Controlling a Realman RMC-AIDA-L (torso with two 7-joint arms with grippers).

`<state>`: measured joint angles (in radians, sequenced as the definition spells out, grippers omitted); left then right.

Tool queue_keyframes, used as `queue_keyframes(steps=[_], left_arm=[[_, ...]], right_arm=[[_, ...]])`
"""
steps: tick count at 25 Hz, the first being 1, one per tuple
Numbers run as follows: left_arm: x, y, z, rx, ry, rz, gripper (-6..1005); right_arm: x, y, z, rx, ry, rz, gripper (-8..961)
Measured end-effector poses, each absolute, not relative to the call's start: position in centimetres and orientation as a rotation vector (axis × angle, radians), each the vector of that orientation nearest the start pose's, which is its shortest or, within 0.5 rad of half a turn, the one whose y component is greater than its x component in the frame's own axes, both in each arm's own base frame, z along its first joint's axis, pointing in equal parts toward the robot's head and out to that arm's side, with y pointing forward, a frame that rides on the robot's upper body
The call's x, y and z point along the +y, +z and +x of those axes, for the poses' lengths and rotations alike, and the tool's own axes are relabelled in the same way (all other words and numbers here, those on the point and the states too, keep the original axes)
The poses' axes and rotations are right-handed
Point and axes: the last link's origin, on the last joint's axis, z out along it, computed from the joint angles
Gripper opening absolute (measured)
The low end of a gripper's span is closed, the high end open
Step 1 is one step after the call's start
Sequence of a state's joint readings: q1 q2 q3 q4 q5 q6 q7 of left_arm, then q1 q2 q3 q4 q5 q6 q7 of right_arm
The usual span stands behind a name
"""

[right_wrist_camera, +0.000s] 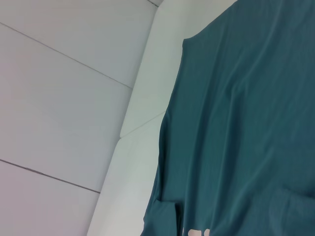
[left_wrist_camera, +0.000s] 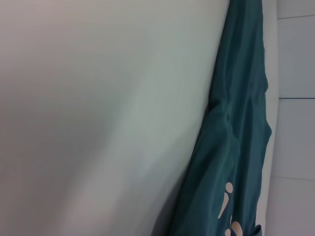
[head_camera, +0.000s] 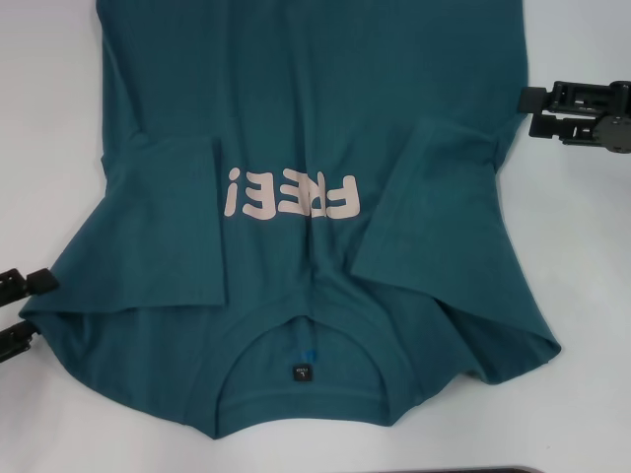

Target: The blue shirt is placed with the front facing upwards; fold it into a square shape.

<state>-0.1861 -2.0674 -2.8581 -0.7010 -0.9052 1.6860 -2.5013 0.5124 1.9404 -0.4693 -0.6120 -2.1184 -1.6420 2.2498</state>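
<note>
Teal-blue cloth fills most of my head view. It is the blue shirt point(head_camera: 296, 128), lying flat on the white table point(head_camera: 49, 118) with the front up. The collar point(head_camera: 301, 345) is near me and the pink letters point(head_camera: 291, 192) sit in the middle. Both sleeves are already folded in over the chest. The left gripper point(head_camera: 22, 310) waits low at the table's left edge, right at the shirt's shoulder corner. Its two fingers stand apart with that corner between them. The right gripper point(head_camera: 537, 111) hangs farther up on the right, just off the shirt's side edge, also parted and holding nothing.

I think the next step is folding a side or the far end over. To do it well, I should pinch the cloth right at its edge, lift only a little, and keep both hands level so no wrinkles form.

My left wrist view shows plain white table point(left_wrist_camera: 98, 98) and a strip of the shirt point(left_wrist_camera: 241, 137) with a bit of pink print point(left_wrist_camera: 225, 199). I see no fingers there.

My right wrist view shows the shirt point(right_wrist_camera: 246, 123) spread smooth, the table edge point(right_wrist_camera: 142, 108), and pale floor tiles point(right_wrist_camera: 59, 98) below it. No fingers show here either.
</note>
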Motion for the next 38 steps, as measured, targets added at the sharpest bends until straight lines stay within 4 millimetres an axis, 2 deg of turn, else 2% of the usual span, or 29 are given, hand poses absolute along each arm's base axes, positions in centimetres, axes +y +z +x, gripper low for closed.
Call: queue_keyframes(steps=[7, 12, 20, 26, 31, 38], left_arm=[[19.3, 4.1, -39.2, 2.697, 0.96, 1.636, 608], [19.9, 3.5, -38.6, 2.661, 0.9, 1.682, 598], [20.2, 3.7, -38.1, 2.651, 0.878, 1.774, 466], [20.0, 3.7, -38.1, 2.648, 0.869, 1.778, 238], [20.0, 3.7, -37.9, 2.626, 0.847, 1.792, 138], [20.0, 4.1, -36.7, 2.487, 0.834, 1.881, 14]], right_arm=[[32.7, 6.6, 30.8, 1.849, 0.844, -2.209, 789], [32.7, 6.6, 30.7, 1.845, 0.845, -2.212, 789], [32.6, 6.7, 30.9, 1.857, 0.849, -2.202, 789], [32.5, 6.7, 30.9, 1.859, 0.85, -2.202, 789], [32.3, 6.7, 30.9, 1.865, 0.851, -2.205, 789], [31.6, 7.6, 31.2, 1.875, 0.812, -2.253, 789]])
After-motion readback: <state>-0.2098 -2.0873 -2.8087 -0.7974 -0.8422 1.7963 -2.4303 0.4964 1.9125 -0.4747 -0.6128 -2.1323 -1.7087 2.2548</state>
